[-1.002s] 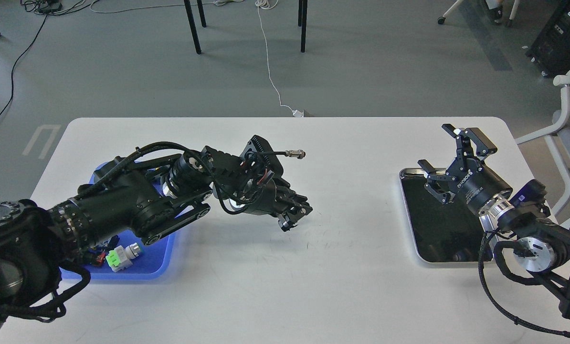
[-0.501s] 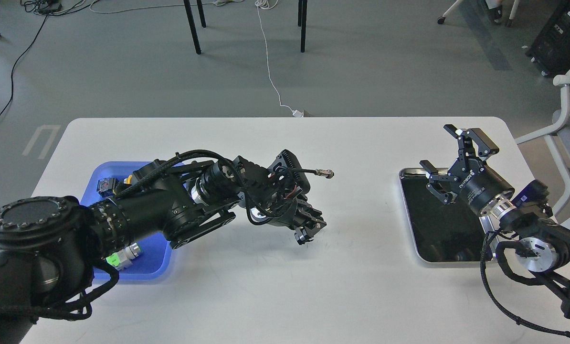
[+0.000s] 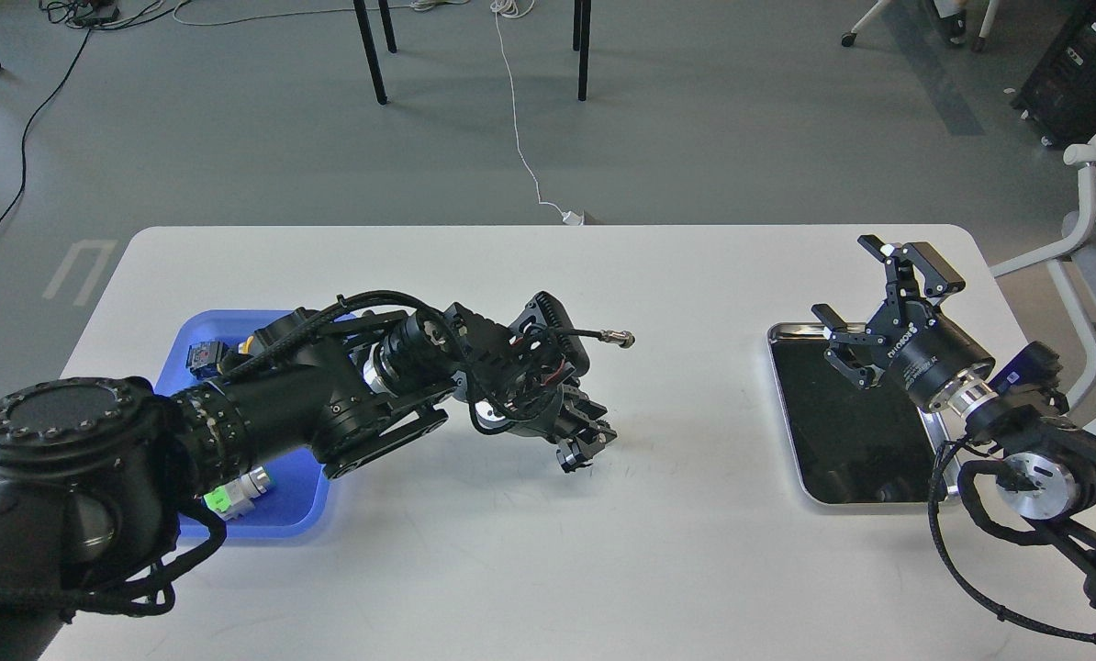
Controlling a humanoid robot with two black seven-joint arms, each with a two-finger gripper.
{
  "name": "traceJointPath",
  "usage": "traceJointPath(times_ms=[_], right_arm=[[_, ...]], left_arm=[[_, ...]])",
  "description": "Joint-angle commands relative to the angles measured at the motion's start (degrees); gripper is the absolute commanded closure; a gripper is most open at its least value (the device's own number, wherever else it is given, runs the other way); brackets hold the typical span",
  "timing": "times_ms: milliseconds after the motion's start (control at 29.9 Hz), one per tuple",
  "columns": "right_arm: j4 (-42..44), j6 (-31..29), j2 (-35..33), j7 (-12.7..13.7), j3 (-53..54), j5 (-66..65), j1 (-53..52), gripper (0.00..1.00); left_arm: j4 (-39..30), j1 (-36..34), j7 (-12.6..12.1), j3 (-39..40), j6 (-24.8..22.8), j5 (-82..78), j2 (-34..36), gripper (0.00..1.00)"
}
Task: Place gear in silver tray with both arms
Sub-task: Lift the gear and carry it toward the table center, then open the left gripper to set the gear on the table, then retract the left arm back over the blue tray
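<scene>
Head view: silver tray (image 3: 791,431) seemingly bare.

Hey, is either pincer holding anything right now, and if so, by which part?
The right pincer is open and empty above the silver tray. The left pincer points down at the table, too dark to tell whether it grips anything.

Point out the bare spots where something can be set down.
Bare white table between the left pincer and the silver tray; the tray's black floor looks bare too. Crowded: the blue tray, under the left arm. The right pincer hovers over the silver tray's far edge.
</scene>
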State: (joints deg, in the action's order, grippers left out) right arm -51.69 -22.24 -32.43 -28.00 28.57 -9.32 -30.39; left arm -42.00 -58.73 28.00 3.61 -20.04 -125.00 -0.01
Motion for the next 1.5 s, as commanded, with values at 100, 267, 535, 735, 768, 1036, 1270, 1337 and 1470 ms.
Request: traceJointPath(times_ms=[100,267,535,735,768,1036,1270,1337,1470], right_arm=[[-0.08,-0.09,-0.09,0.00,-0.09,0.00,-0.02,0.01],[-0.26,-0.26,-0.17,0.00,0.00,0.00,0.16,0.01],[-0.96,-0.61,-1.58,0.00,-0.09,0.00,-0.11,0.01],[-1.05,-0.61,-1.58,0.00,0.09,0.00,-0.20,0.01],[-1.05,-0.61,-1.58,0.00,0.09,0.00,-0.19,0.01],[-1.31,-0.61,-1.14,0.00,-0.09,-0.61,-0.54,0.01],[-3.86,-0.70,-1.67,0.00,-0.62,-3.06,-1.95,0.01],[-4.12,-0.70,-1.84,0.00,-0.70,-6.57,-2.56,0.01],[-4.12,-0.70,-2.19,0.00,-5.34,-14.74,-6.51,0.01]], left_arm=[[-0.71,-1.38,0.00,1.13,0.18,0.00,0.01,0.20],[-2.99,-2.00,0.00,6.48,0.53,0.00,0.01,0.13],[-10.28,6.07,0.00,15.27,5.97,32.32,10.01,0.07],[-19.86,20.74,0.00,29.06,6.60,51.24,16.52,0.05],[-21.00,23.29,0.00,31.78,6.51,53.09,16.79,0.03],[-23.64,38.15,0.00,47.61,6.42,61.18,16.79,0.02],[-28.31,46.51,0.00,59.48,6.25,70.68,16.35,0.02],[-28.40,47.65,0.00,62.29,5.37,72.08,16.53,0.02],[-27.96,49.76,-2.50,65.29,-1.21,79.80,17.32,0.02]])
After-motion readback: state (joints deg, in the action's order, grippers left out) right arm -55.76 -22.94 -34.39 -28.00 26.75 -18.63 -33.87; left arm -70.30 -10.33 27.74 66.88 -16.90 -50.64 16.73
